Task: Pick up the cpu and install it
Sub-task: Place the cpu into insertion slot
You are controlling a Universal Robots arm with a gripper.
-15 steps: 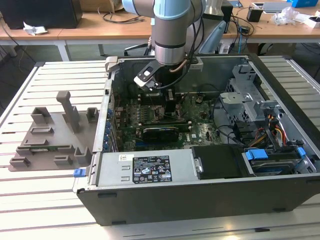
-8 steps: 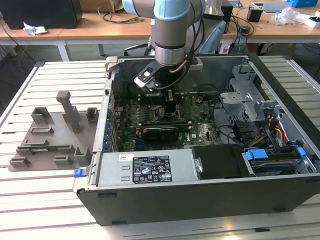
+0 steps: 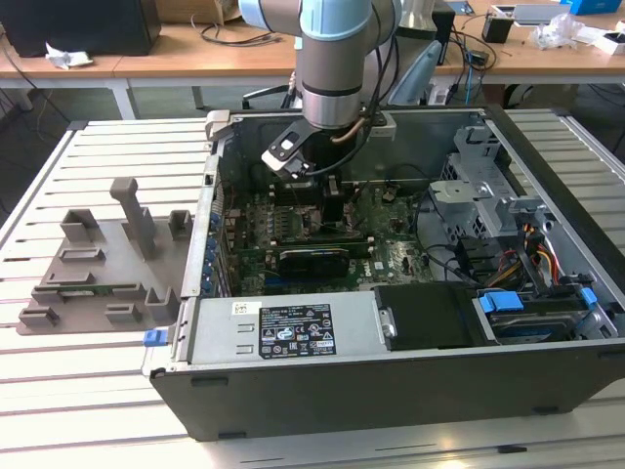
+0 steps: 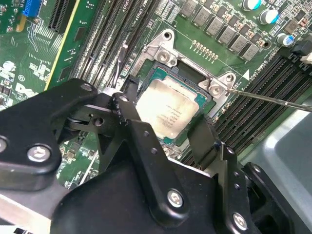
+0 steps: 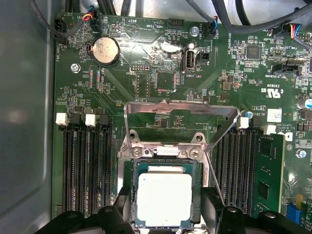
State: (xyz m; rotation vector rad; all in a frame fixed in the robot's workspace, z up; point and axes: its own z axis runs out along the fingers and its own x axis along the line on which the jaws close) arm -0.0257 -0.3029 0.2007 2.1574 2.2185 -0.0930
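The cpu [image 5: 165,199] is a small square chip with a silvery-white top. It lies flat inside the dark socket frame [image 5: 127,170] on the green motherboard [image 3: 391,244]. The cpu [image 4: 168,109] shows in both wrist views. My gripper [image 5: 165,214] hangs low over the socket, open, with one black finger [image 5: 122,209] on each side of the chip and a small gap to its edges. The socket's metal load plate [image 5: 180,109] stands raised behind it. In the exterior view the gripper [image 3: 332,210] is deep inside the open computer case.
A grey plastic tray [image 3: 98,264] with raised blocks lies on the slatted table at the exterior view's left. The case walls, the power supply [image 3: 293,332], a drive cage [image 3: 479,186] and cables surround the arm. Memory slots [image 5: 85,165] flank the socket, and a thin lever [image 4: 273,97] sticks out beside it.
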